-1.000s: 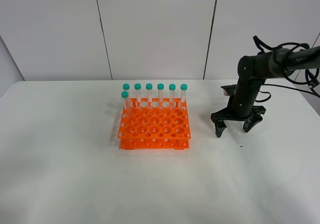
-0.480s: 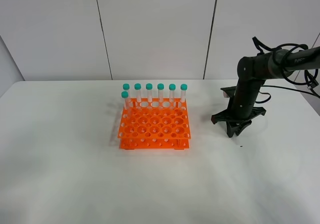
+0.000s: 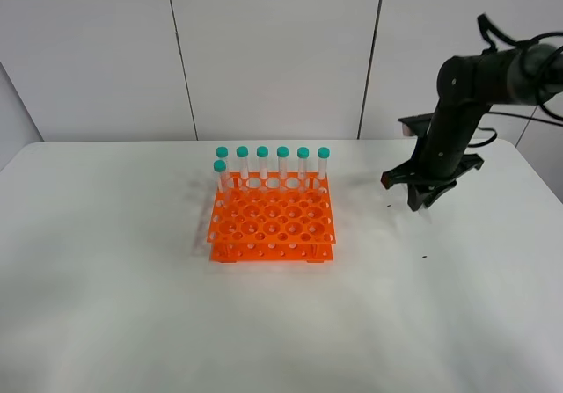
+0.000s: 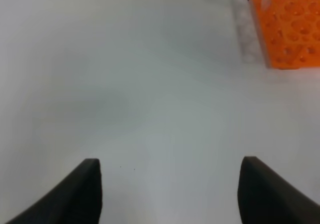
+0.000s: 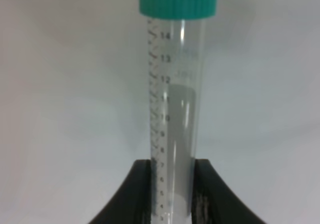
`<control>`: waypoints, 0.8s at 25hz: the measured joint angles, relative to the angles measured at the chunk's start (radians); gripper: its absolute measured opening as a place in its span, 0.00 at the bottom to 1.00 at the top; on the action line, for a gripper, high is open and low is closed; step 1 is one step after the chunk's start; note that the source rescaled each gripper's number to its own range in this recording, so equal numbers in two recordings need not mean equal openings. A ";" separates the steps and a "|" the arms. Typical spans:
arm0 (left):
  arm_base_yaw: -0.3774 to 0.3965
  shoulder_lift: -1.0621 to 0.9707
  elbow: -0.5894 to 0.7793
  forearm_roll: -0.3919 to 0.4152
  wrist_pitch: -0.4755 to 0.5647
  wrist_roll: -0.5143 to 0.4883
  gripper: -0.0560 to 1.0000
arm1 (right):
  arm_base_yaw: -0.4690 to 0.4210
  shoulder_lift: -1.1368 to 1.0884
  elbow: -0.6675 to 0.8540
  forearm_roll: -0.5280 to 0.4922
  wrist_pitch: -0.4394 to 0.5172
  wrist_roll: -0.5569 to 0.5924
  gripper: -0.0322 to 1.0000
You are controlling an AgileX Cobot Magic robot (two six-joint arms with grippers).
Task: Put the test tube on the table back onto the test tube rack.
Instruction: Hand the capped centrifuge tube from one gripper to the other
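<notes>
The test tube (image 5: 176, 83), clear with a teal cap, is clamped between my right gripper's (image 5: 175, 184) black fingers (image 5: 136, 194), cap pointing up toward the wrist camera. In the high view my right gripper (image 3: 420, 200) hangs shut above the white table (image 3: 132, 279), well to the right of the orange test tube rack (image 3: 271, 221); the tube itself is too small to make out there. Several identical capped tubes (image 3: 282, 160) stand along the rack's back row. My left gripper (image 4: 170, 163) is open and empty over bare table, with the rack's corner (image 4: 290, 28) far ahead of it.
A grey panelled wall stands behind the table. The right arm's cables (image 3: 519, 46) hang at the far right. The left arm is out of the high view. A tiny dark speck (image 3: 424, 255) lies on the table below the right gripper.
My right gripper went from open over the table to shut, then rose and moved toward the back right with the test tube in it.
</notes>
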 joint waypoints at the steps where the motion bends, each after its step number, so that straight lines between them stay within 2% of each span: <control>1: 0.000 0.000 0.000 0.000 0.000 0.000 0.81 | 0.001 -0.043 0.007 -0.002 0.000 0.000 0.06; 4: 0.000 0.000 0.000 0.000 0.000 0.000 0.81 | 0.010 -0.177 0.080 -0.008 -0.003 -0.001 0.06; 11: 0.000 0.000 0.000 0.000 0.000 0.000 0.81 | 0.027 -0.519 0.428 -0.008 -0.036 -0.002 0.06; 16: 0.000 0.000 0.000 0.000 0.000 0.000 0.81 | 0.027 -0.754 0.632 0.027 -0.166 -0.039 0.06; 20: 0.000 0.000 0.000 0.000 0.000 0.000 0.81 | 0.027 -0.805 0.677 0.127 -0.241 -0.130 0.06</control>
